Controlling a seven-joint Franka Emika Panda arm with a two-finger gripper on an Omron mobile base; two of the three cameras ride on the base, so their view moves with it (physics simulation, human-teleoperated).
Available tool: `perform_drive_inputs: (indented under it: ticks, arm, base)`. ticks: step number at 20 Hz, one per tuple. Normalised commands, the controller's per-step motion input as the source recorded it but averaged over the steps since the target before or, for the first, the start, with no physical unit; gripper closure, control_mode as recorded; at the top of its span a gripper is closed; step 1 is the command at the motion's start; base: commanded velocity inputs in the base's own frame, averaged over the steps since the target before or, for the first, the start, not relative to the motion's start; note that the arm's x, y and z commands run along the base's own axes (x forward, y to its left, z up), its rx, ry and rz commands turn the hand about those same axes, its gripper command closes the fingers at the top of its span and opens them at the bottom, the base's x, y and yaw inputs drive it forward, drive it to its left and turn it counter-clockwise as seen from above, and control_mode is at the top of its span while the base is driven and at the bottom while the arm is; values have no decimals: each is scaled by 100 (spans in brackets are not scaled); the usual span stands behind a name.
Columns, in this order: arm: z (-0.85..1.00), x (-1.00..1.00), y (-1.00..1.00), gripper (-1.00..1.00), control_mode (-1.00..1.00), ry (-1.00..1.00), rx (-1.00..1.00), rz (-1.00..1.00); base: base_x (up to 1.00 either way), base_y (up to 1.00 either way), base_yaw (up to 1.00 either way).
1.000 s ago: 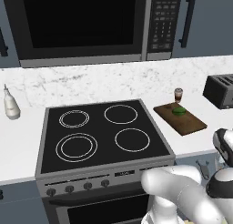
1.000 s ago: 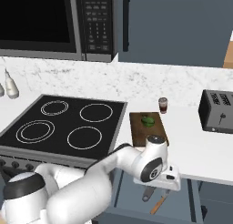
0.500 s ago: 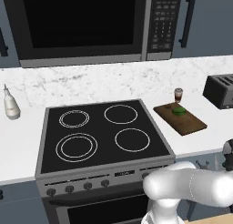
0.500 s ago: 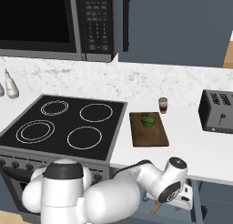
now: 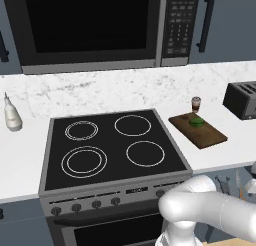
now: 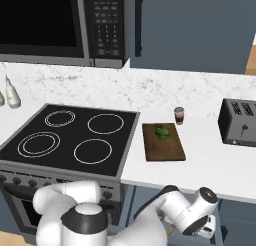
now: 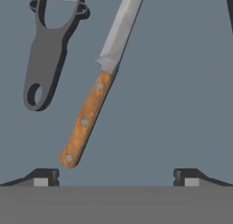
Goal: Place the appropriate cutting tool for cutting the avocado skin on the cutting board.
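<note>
**A:** Status, left base view first?

**B:** Cutting board [image 5: 198, 132] sits on the counter [image 5: 235, 145] just right of the stove [image 5: 115, 147], toward the back. Avocado [image 5: 197, 122] is on it, at the far end. A small brown jar [image 5: 196, 104] stands just behind the board, and a toaster [image 5: 244, 100] at the right edge. No cutting tool on the board, so I judge the placing not yet done. My arm drops below the counter's front edge at the lower right.

**A:** Right base?

**B:** Same layout. The avocado is the only thing on the board. The arm curls low, under the counter's front edge, with the wrist in front of the cabinets. I can't make out the tool itself from here.

**A:** Hand view?

**B:** Tool [image 7: 116, 176] is spread wide, one tip at each bottom corner, nothing between them. Ahead, on a flat grey surface, I take it for the inside of a drawer, lie two things: the knife [image 7: 99, 84] with a wooden riveted handle, butt end nearest me, blade pointing away; and a grey metal peeler [image 7: 49, 50] beside it on the left, apart from it.

**A:** Which one?

**B:** The knife, in my judgement. It's untouched. Grasp, lift and carry to the board are all left.
</note>
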Motion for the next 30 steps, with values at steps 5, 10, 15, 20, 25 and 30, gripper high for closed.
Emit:
perform_drive_inputs:
  ticks: [5, 10, 15, 20, 25, 30]
  arm:
    - [-23, 39, 0, -100, -100, 0, 0, -3]
    - [-7, 36, 0, -100, -100, 0, 0, -1]
    - [-30, 22, -4, -100, -100, 0, 0, 0]
    - [-41, 0, -3, -100, -100, 0, 0, 0]
    - [-22, 6, 0, -100, -100, 3, -2, 0]
    - [-9, 0, 0, -100, -100, 8, -2, -1]
  base:
    - [0, 0, 0]
    - [0, 0, 0]
    - [0, 0, 0]
    - [0, 0, 0]
    - [0, 0, 0]
    - [0, 0, 0]
